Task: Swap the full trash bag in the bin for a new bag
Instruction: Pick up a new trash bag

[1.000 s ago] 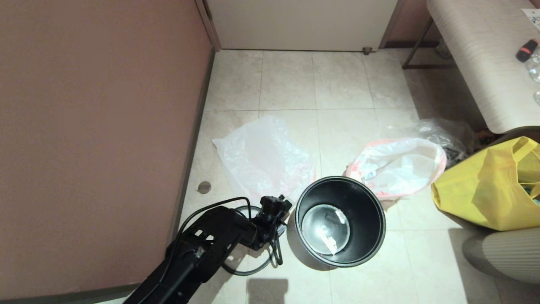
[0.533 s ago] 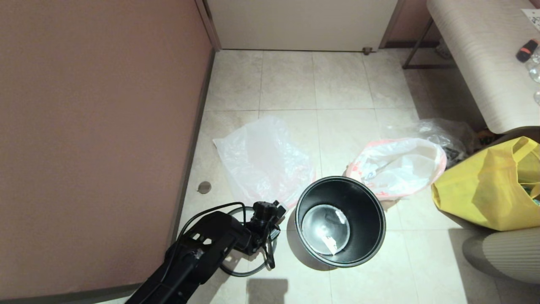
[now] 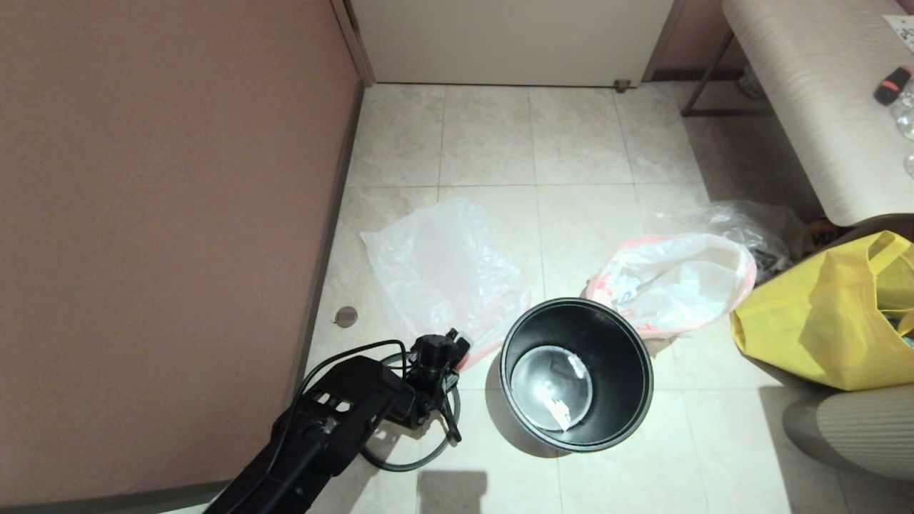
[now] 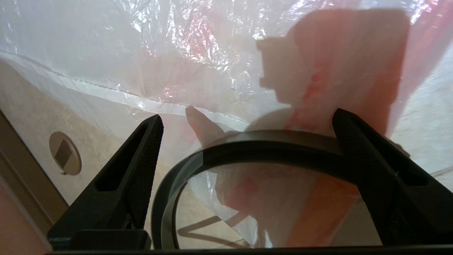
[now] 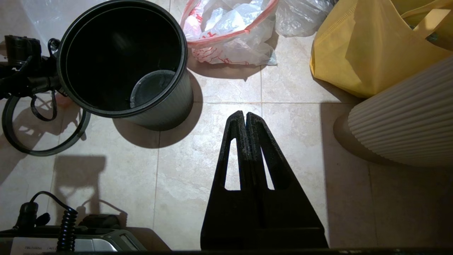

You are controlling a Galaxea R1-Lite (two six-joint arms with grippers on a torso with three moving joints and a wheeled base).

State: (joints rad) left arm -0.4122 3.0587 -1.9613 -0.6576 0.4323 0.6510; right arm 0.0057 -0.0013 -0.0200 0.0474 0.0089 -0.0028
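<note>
Meanwhile, the left gripper [image 3: 444,351] has been drawn back toward the robot and to the left over the last second, away from the bin [image 3: 575,373], and is now poised at the near pink edge of the new bag [image 3: 446,275], which lies spread flat on the floor beside the bin. In the left wrist view its jaws are seen spread wide, gripping nothing, with the grey ring [image 4: 247,141] seen between them, moving along with the hand over the bag's film. This is judged to be a lining-up for a pick of the new bag. The right gripper [image 5: 245,117] is parked above bare floor tiles, its jaws pressed together and empty. The bin stands upright and unlined, with scraps of paper at its bottom. Beyond it the full trash bag [image 3: 675,282] lies on the floor, already out; its contents cannot be made out clearly. Farther right a yellow bag [image 3: 821,321] is cut off by the frame.
</note>
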